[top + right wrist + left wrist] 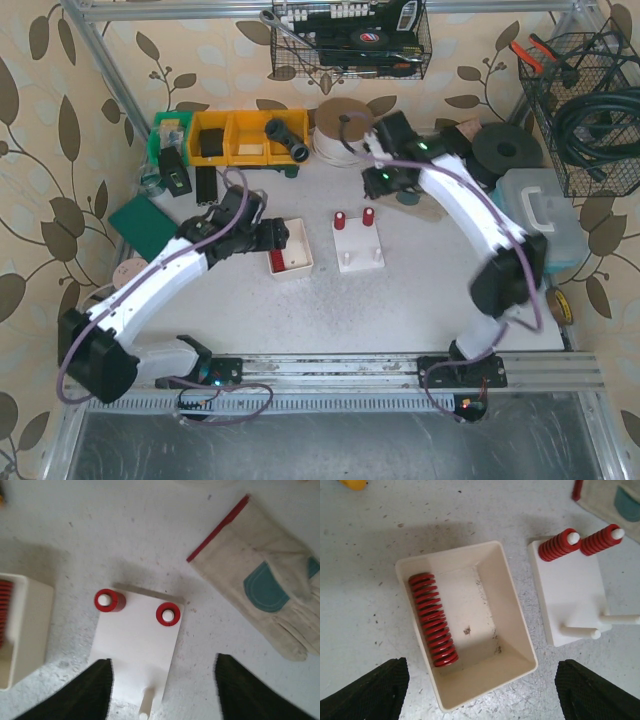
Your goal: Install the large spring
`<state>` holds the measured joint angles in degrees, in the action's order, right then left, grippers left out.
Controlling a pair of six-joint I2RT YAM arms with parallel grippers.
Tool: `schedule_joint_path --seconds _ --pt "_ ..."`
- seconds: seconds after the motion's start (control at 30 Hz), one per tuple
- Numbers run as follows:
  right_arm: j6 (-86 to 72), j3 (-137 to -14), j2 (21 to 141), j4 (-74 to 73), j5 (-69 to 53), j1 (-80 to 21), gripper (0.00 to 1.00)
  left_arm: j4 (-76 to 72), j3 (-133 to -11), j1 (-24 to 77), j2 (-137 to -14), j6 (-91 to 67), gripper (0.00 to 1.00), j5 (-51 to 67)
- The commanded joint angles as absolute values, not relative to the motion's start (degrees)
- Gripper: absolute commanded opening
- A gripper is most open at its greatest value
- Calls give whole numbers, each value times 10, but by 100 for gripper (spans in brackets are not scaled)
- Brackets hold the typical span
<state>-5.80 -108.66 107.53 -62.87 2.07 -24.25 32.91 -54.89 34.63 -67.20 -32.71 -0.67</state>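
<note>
One large spring (433, 619), red and tightly coiled, lay on its side in the white bin (502, 605), set against the left wall as the left wrist camera showed it and running almost the whole length of the floor. The left gripper (480, 667) hung directly above this bin with its jaws spread wide and nothing between them; neither finger touched the bin or the spring. Just beside the bin stood the white peg base (572, 590). Its two far pegs each carried a shorter red spring (559, 545) (601, 539), and its two near pegs (580, 631) were bare. The right gripper (161, 662) was positioned over the base, jaws parted and holding nothing. A work glove (265, 585) with a red cuff edge lay flat on the speckled table (150, 530), near the base but apart from it.
</note>
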Motion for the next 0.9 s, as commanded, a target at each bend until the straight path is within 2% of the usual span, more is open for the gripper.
schedule_joint_path --seconds 0.0,0.03,0.07,0.2,0.33,0.43,0.67,0.87 --pt "-93 -845 837 -373 28 -238 61 482 -667 349 -740 -332 82 -33" --pt "-115 -796 795 -333 26 -231 68 509 -691 349 -761 -327 81 -36" --pt "-133 -757 767 -309 19 -223 71 534 -713 349 -782 -324 80 -38" --pt "-159 -696 723 -316 -37 -208 70 602 -786 349 -869 -324 75 -37" --pt "-182 -666 704 -311 -100 -209 63 590 -800 349 -924 -334 67 -11" --pt "-196 -644 685 -288 -131 -209 50 569 -804 349 -957 -336 58 -9" --pt "-202 -635 667 -277 -171 -211 41 526 -805 353 -1000 -340 43 -11" --pt "-187 -634 668 -283 -169 -212 36 532 -798 353 -1043 -358 38 -53"
